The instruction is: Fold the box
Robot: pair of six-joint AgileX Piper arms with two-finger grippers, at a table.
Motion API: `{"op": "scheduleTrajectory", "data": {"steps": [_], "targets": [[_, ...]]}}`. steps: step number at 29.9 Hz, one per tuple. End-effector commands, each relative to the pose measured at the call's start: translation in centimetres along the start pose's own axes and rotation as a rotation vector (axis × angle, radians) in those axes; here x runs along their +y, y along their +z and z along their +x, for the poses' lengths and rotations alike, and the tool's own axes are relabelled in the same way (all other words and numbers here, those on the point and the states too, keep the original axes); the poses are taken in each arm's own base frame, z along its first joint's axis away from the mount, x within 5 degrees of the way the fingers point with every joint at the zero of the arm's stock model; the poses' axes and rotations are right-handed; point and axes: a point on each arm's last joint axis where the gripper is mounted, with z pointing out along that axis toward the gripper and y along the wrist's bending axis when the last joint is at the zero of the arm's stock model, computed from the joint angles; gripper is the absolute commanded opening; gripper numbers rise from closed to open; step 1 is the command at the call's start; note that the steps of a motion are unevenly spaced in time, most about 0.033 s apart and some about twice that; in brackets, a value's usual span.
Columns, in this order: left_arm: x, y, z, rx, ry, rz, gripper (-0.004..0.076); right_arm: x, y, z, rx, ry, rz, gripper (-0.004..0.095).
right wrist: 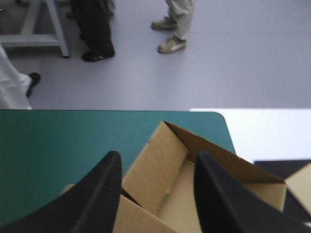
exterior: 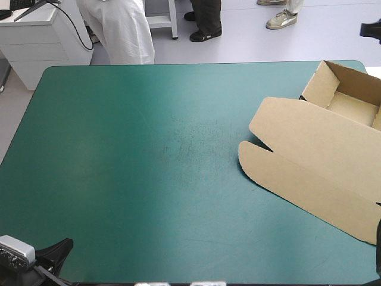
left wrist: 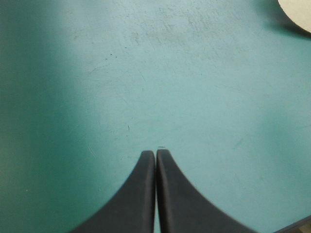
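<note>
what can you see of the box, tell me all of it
The box is plain brown board, an open tray with raised walls by the table's far right corner, its lid lying flat toward the near side. It rests on the teal-green cover; the open right hand hangs over it, not gripping.

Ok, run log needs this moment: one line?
box: open tray, lid flat | left gripper: shut, empty | right gripper: open, box ahead

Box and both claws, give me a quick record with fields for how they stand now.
box: brown, on the right part of the teal-green cover; walls raised at the far end, lid lying flat
left claw: shut, empty, over bare cover, away from the box
right claw: open, above the box's raised end, holding nothing
</note>
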Motion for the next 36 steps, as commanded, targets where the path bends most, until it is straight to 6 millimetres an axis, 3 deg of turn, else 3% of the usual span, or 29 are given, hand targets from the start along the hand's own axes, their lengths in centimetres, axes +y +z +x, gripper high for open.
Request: {"op": "scheduleTrajectory", "data": {"steps": [1, 5, 8, 17, 21, 27, 36], "targets": [[-0.1, -0.3, -1.1, -0.068, -0.011, 0.018, -0.0010, 2.6, -6.2, -1.0, -0.137, -0.062, -0.068, 0.0312], [-0.1, -0.3, -1.1, -0.068, -0.011, 0.018, -0.0010, 4.9, -10.1, -0.7, -0.202, -0.097, -0.181, 0.0215], [-0.1, -0.3, -1.1, -0.068, -0.011, 0.018, -0.0010, 5.4, -11.4, 0.9, -0.170, -0.124, -0.207, 0.0172], [-0.2, -0.3, -1.1, -0.068, -0.001, 0.020, -0.0010, 4.1, -14.4, 10.5, 0.015, -0.185, -0.120, -0.0021], [-0.2, -0.3, -1.2, -0.070, -0.001, 0.020, -0.0010, 3.9, -15.2, 14.4, 0.023, -0.197, -0.109, -0.0021], [-0.2, -0.3, -1.4, -0.100, 0.003, 0.018, -0.0010, 3.7, -16.6, 19.7, -0.124, -0.196, -0.101, -0.0021], [-0.3, 0.7, -1.4, -0.142, 0.032, 0.035, -0.0010, 4.2, -15.3, 28.5, -0.225, -0.186, -0.109, -0.0021]]}}
